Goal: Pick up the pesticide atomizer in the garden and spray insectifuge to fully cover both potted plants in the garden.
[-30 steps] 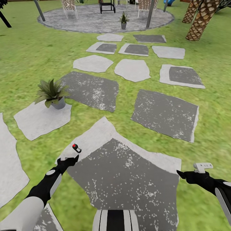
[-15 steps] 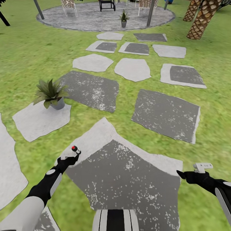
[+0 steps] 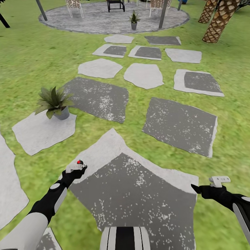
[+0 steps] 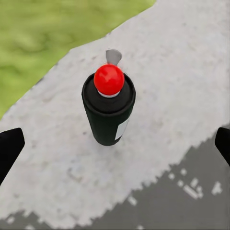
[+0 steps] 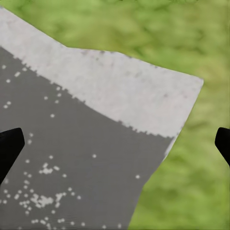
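Note:
The pesticide atomizer (image 4: 109, 112) stands upright on a pale stepping stone (image 4: 163, 62), a dark bottle with a white label and a red tip. My left gripper (image 4: 115, 146) is open, one dark finger on either side of the bottle and well apart from it. In the head view the atomizer's red tip (image 3: 79, 162) shows just beyond the left gripper (image 3: 77, 169). One potted plant (image 3: 53, 101) sits on a pale stone to the left; the other potted plant (image 3: 134, 19) stands on the round patio (image 3: 93, 21) far ahead. My right gripper (image 3: 203, 189) hangs open and empty.
Grey stepping stones (image 3: 178, 123) lead across the lawn to the patio. Chairs and posts (image 3: 163, 14) stand on the patio. Palm trunks (image 3: 218, 21) rise at the far right. Grass lies on both sides of the path.
My left gripper has edged forward over the atomizer, so less of the bottle shows in the head view. The view has shifted slightly. The right arm has stayed put.

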Tool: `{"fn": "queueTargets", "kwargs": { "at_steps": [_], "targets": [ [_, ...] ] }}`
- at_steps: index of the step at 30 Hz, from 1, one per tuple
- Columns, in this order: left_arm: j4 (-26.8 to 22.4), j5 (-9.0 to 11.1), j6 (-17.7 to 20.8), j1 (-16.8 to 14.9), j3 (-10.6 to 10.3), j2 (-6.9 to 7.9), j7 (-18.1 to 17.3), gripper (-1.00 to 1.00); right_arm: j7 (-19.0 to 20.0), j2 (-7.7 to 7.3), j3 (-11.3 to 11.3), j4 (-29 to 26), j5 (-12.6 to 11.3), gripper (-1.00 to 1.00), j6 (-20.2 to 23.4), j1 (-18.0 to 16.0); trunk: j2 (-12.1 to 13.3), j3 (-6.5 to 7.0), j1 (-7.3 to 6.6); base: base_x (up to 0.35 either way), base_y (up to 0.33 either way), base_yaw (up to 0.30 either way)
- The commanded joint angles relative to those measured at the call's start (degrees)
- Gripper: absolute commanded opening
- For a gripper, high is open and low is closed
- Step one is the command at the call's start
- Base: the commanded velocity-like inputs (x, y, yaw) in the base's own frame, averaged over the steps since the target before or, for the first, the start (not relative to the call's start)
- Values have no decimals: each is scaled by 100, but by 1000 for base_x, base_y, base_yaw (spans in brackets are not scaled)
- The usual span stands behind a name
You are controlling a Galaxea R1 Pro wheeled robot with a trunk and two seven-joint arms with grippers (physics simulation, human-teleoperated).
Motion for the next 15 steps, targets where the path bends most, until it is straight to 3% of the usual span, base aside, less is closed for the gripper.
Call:
{"fn": "queueTargets", "kwargs": {
  "at_steps": [1,15],
  "targets": [
    [5,60,-6,-2,11,-1,-43,100,3,0,-6,-5,-37,100,36,-3,-1,-3,0,68,0,0],
    [5,57,-11,22,23,7,-43,100,2,0,-6,-6,-37,100,36,-3,-1,-3,0,13,0,0]
  ]
}}
